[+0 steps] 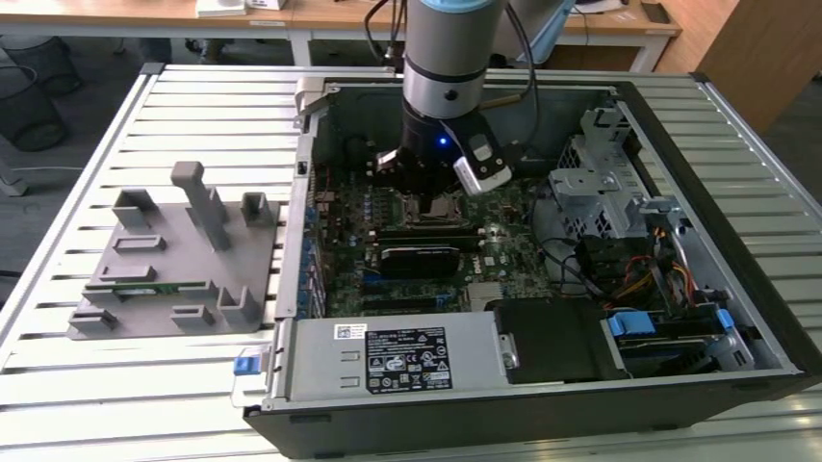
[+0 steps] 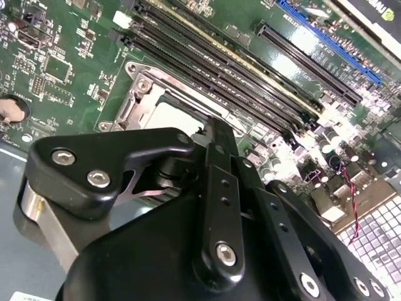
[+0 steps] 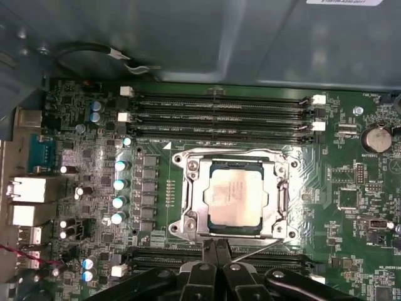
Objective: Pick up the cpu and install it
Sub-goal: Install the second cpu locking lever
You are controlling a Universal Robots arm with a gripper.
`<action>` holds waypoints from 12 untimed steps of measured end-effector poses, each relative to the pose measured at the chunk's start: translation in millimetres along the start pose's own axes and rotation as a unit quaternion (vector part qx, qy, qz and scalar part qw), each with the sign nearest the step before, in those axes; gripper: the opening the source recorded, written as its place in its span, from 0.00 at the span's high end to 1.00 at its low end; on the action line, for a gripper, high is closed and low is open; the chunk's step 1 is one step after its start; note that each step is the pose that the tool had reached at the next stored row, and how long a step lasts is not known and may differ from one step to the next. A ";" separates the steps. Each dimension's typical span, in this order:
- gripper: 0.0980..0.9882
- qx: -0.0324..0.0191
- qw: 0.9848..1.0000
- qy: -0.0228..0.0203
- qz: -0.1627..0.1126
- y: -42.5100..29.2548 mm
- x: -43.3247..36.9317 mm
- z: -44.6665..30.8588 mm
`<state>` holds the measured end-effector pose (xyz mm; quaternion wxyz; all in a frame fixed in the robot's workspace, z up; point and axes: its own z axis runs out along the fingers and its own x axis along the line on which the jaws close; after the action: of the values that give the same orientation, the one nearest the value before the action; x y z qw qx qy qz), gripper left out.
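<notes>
While my claw (image 3: 217,251) hangs closed and empty just beside the cpu (image 3: 235,195) lying in its socket (image 3: 188,216), any downward bump could, I judge, skew it and bend pins.

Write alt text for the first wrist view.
A silvery square cpu sits inside the metal-framed socket on a green motherboard, with the black gripper just beside the socket. Long memory slots run past the socket's far side.

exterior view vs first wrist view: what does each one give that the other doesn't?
Exterior view alone: the grey fixture on the slatted table, the whole computer case and the arm over the board. First wrist view alone: the cpu lying within the socket frame, with the gripper beside it. Both: the motherboard and its memory slots.
</notes>
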<state>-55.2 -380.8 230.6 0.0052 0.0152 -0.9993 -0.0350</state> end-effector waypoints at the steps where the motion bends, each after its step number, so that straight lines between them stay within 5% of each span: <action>1: 0.99 0.000 1.000 0.002 0.000 0.0 -0.1 -0.1; 12: 0.99 0.000 1.000 0.007 0.001 0.5 -3.2 -8.4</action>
<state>-51.9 -380.8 238.9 0.0120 0.0149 -0.9992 -0.0351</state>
